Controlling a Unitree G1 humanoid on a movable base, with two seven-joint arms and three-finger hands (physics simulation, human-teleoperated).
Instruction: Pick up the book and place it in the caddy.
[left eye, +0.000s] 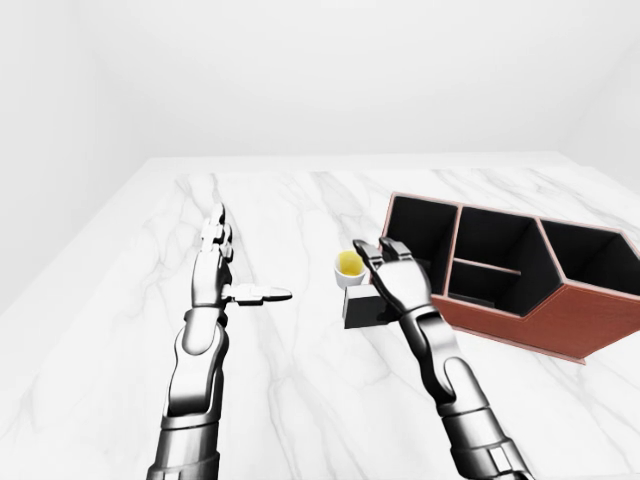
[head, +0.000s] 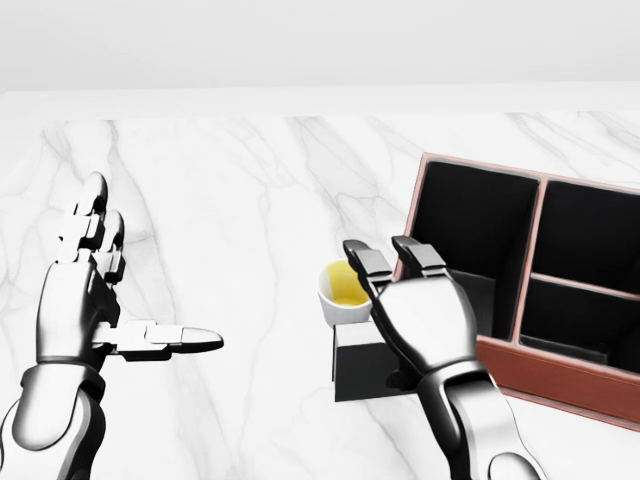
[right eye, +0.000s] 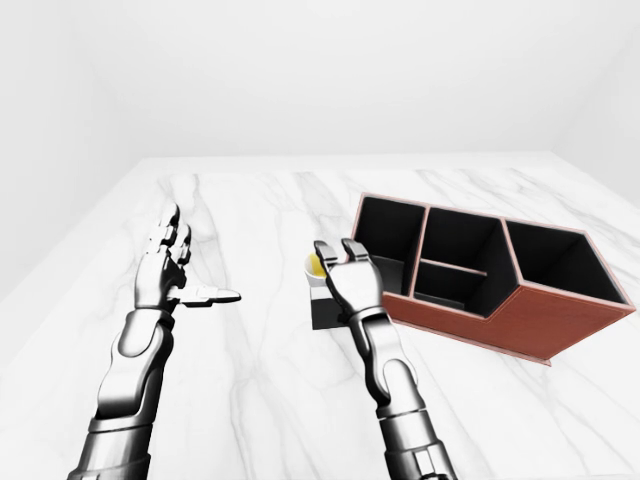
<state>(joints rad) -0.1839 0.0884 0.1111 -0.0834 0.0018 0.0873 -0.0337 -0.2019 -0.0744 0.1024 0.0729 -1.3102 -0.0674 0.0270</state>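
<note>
Right robot hand (head: 400, 290) over the book (head: 365, 368), fingers (head: 368, 264) bent forward and curling down past its top edge; closure round the book cannot be told, palm hides the contact. Book: dark block on the desk (head: 250, 200), just beside the caddy (head: 545, 375) at its left wall, touching or nearly touching a cup (head: 343, 292) of yellow liquid above it in head view. Caddy: 4 black compartments visible. Left robot hand (head: 85, 290) wide, flat, well apart at left.
</note>
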